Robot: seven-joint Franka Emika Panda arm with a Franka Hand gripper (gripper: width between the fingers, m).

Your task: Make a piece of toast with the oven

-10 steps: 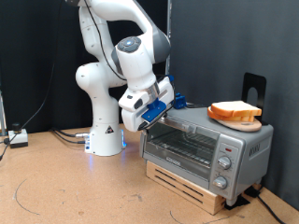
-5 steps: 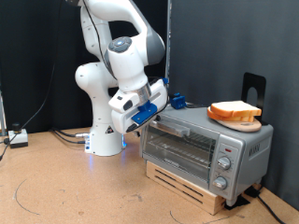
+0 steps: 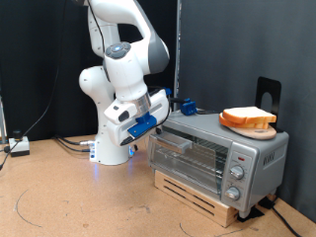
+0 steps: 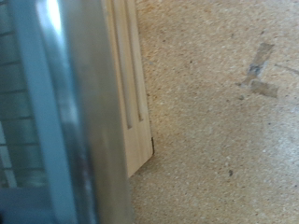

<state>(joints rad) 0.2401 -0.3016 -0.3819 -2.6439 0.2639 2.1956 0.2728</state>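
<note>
So far little of the job looks done: the two slices of toast (image 3: 248,119) lie on top of the oven (image 3: 217,156), on a flat orange-brown dish-like piece, not inside on the rack. The oven door appears tilted slightly out at its top edge, with the grey bar handle (image 3: 169,144) by the pincer (image 3: 158,120); I judge the door is being opened, and loading the bread and setting the knobs are left. The pincer is released; the exterior view shows it with its blue-trimmed body just beside the oven's upper corner, while the wrist view shows no fingers.

As for materials, the oven is a boxy brushed-silver shell with a glass front, wire rack behind it, and round knobs (image 3: 237,171) on the panel. It sits on a pale slatted wooden base (image 3: 195,193) near the bench's (image 3: 79,202) far edge. The bench is speckled tan board. The bread is squarish, cream-faced, with a golden-brown crust.
</note>
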